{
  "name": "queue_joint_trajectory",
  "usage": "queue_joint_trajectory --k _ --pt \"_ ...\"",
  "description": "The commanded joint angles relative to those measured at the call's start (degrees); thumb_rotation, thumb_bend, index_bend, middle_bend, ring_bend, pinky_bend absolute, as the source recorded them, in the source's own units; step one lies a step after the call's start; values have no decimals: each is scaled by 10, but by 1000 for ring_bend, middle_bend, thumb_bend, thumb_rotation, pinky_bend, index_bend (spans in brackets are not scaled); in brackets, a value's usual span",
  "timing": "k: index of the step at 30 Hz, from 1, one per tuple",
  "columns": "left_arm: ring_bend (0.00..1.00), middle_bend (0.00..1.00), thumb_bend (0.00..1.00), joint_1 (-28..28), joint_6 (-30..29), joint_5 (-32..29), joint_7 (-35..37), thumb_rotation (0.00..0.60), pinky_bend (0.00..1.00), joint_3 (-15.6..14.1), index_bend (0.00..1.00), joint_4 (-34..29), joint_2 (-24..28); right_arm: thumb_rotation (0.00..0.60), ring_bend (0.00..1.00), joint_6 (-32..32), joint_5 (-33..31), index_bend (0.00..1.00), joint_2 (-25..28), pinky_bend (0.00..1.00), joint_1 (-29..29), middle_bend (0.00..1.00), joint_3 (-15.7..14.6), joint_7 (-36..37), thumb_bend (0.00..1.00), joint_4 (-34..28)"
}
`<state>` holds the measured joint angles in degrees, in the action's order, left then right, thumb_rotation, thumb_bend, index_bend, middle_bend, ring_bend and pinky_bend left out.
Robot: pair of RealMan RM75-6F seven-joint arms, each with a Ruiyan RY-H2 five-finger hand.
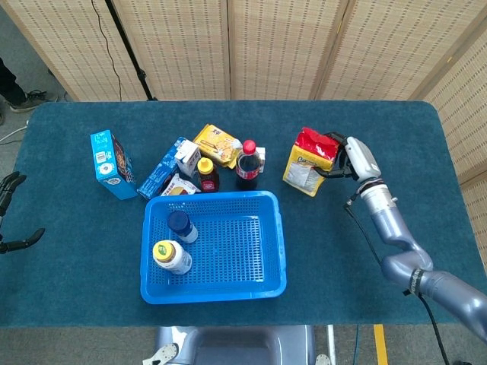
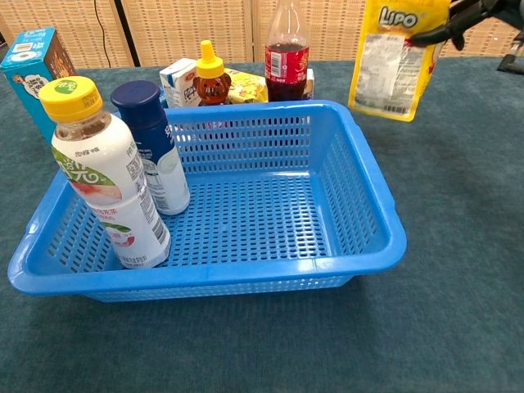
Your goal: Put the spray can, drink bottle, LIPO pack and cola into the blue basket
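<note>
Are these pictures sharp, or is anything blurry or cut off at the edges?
Head view: evenly lit and sharp, soft shadows only. Chest view: the blue basket and drink bottle are crisp, but the LIPO pack and the right hand holding it are cut off at the top edge, as is the cola.

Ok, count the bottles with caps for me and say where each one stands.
4. The yellow-capped drink bottle and blue-capped spray can stand inside the blue basket; the honey bottle and cola stand just behind it.
</note>
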<state>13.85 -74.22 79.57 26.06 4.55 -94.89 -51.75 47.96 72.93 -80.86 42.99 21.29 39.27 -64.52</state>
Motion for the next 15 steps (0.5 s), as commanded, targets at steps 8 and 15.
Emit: queue_joint_trajectory --k 8,15 --pt "0 0 235 -2 0 10 -3 600 0 2 0 -5 0 600 628 110 104 567 152 671 -91 625 -30 132 733 -179" --pt "0 0 236 -1 3 11 -9 600 0 4 0 -9 0 600 628 106 154 568 151 671 -80 626 -69 118 733 -232"
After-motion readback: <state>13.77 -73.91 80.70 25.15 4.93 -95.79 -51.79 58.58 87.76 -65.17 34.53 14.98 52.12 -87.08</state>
